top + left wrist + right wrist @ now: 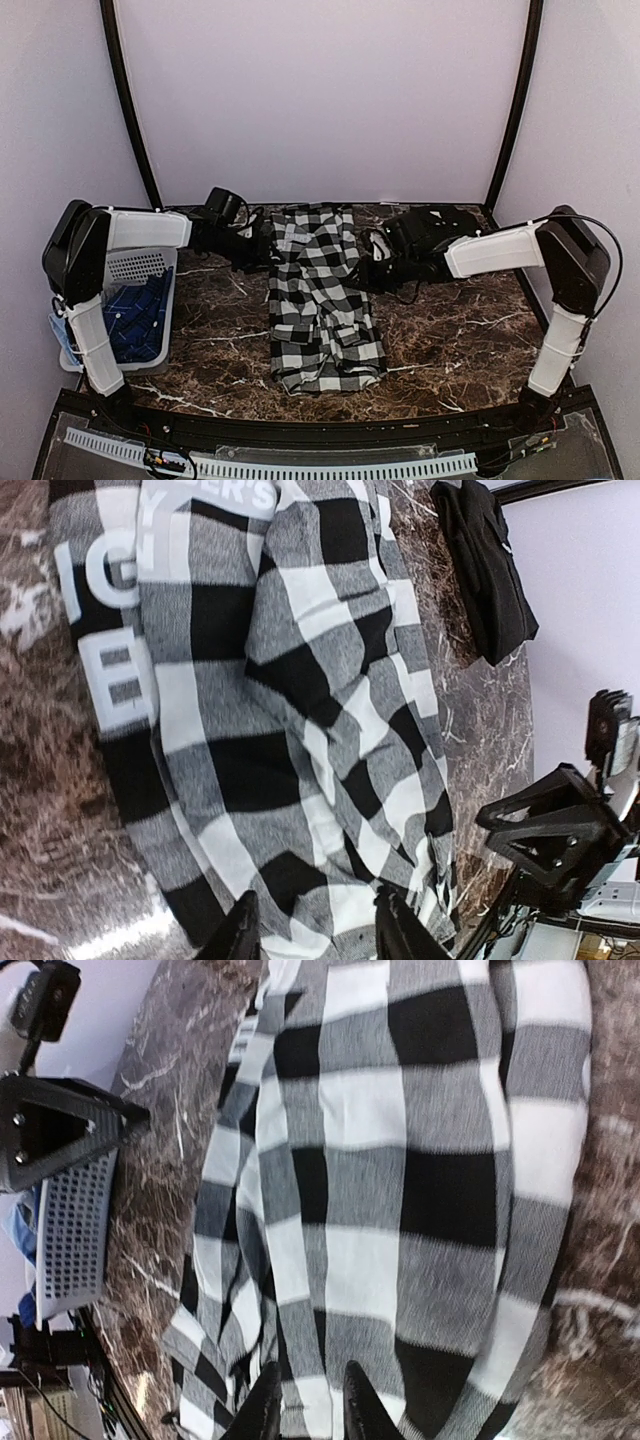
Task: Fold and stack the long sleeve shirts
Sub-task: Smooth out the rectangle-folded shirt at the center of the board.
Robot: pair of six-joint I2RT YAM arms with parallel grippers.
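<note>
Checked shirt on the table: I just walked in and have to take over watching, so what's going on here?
Two robot arms are working on the checked shirt, which lies on the marble table, gathered into a long strip. The left gripper sits at one edge with its fingers apart over the cloth. The right gripper is at the opposite edge, fingers nearly together above the cloth and holding nothing. A white basket stands at the left.

Black-and-white checked shirt (320,300) was laid lengthwise at mid-table, from the far edge toward the near side. It was rumpled, with the sides folded inward in loose overlapping layers. White block letters (110,610) on a black band were seen along one side.
</note>
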